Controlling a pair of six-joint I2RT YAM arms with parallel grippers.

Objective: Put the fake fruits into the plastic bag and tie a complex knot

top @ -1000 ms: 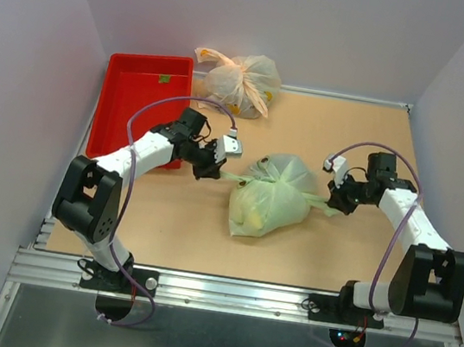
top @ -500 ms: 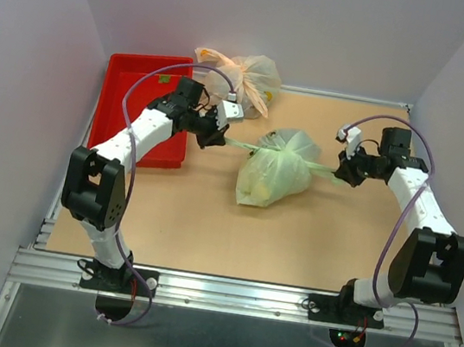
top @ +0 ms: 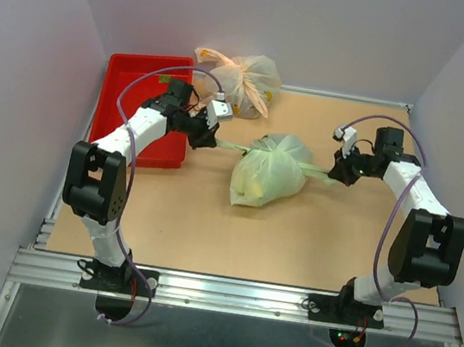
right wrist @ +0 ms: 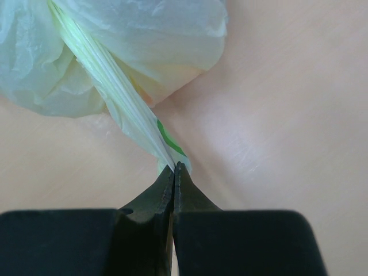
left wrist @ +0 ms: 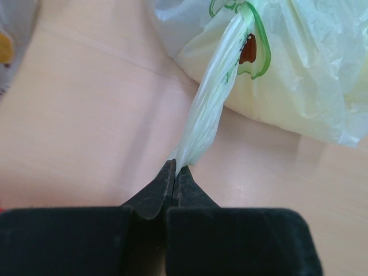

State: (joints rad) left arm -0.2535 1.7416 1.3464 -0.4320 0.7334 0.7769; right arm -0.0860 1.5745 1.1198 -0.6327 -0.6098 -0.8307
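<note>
The pale-green plastic bag (top: 267, 172) lies in the middle of the table, bulging with yellowish fruits that show only dimly through it. Its knot (top: 264, 147) sits on top, with two tails stretched sideways. My left gripper (top: 208, 139) is shut on the left tail (left wrist: 207, 109), pulled taut. My right gripper (top: 337, 173) is shut on the right tail (right wrist: 123, 98), also taut. The bag's body fills the top of the left wrist view (left wrist: 299, 69) and of the right wrist view (right wrist: 109, 40).
A red tray (top: 142, 103) stands at the back left, under my left arm. An orange-peach knotted bag (top: 239, 80) lies by the back wall. Grey walls close in the table on three sides.
Both grippers have moved away from me and a little outward, holding the tails. The bag has been dragged toward the back and slightly left, and the tails are stretched tighter.
</note>
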